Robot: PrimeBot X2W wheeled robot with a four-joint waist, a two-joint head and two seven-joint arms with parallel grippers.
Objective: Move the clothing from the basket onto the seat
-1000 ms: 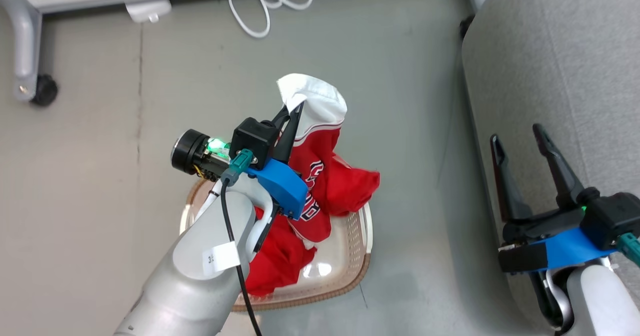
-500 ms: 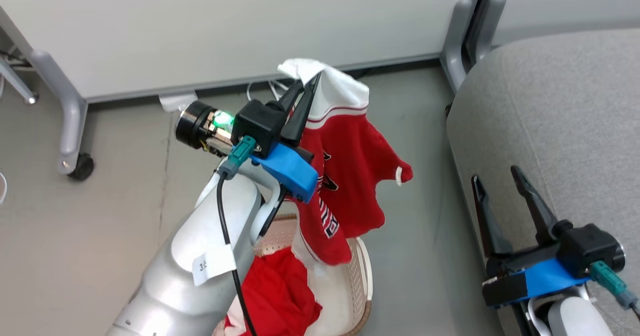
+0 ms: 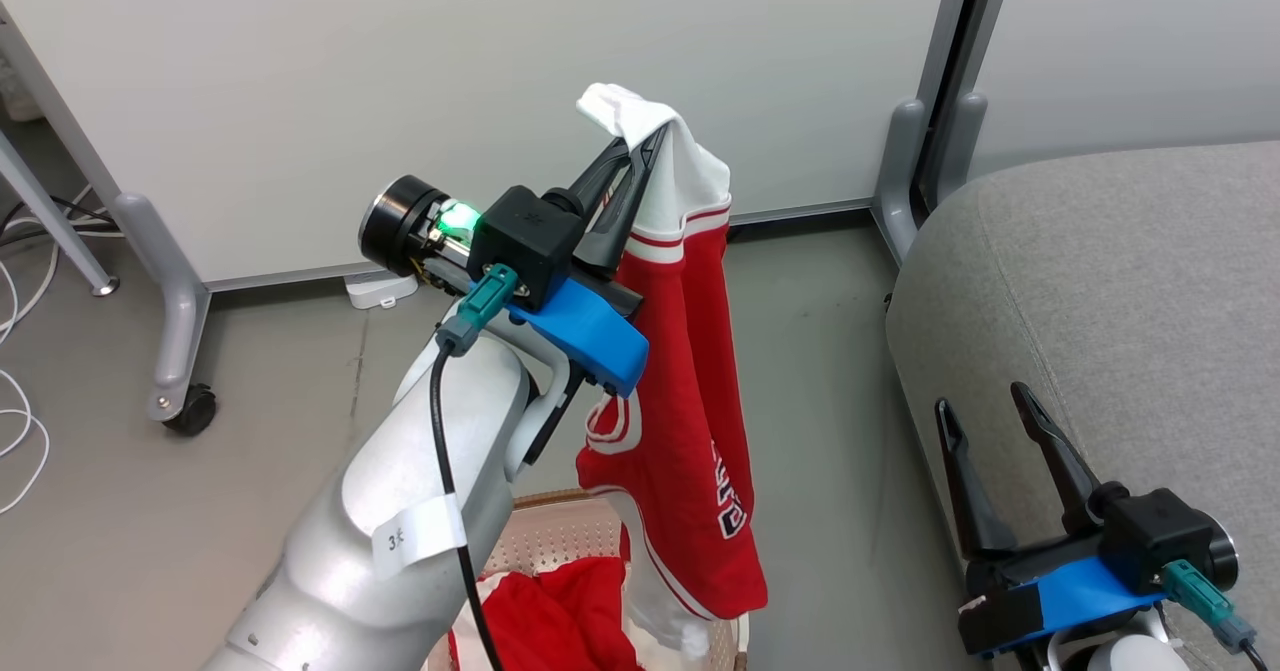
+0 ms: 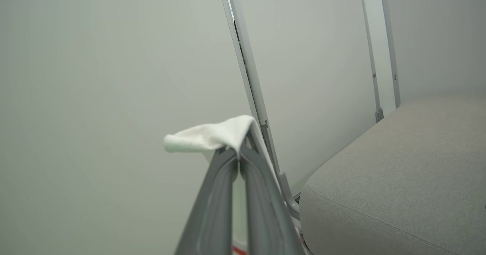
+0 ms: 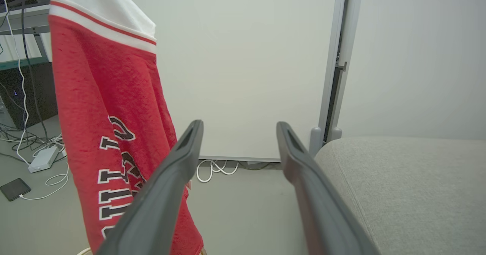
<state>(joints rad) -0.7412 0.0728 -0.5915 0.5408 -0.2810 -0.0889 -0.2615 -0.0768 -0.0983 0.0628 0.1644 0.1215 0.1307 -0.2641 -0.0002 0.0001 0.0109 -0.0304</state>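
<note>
A red garment (image 3: 690,431) is pinched by its white end in the closed left gripper (image 3: 640,146), hung over the basket (image 3: 560,536); more red clothing (image 3: 550,616) is seen inside. The right gripper (image 3: 980,399) is spread wide, empty.

Pale partition panels (image 3: 300,81) stand on a grey floor (image 3: 250,431), beside a castored metal leg (image 3: 178,336).

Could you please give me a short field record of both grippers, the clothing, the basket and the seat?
left gripper: shut on the white edge of the hanging garment
right gripper: open, holding nothing, by the seat
hanging garment: red with white top, dangling over the basket
basket: on the floor, more red clothing inside
seat: grey, garment not yet on it
</note>
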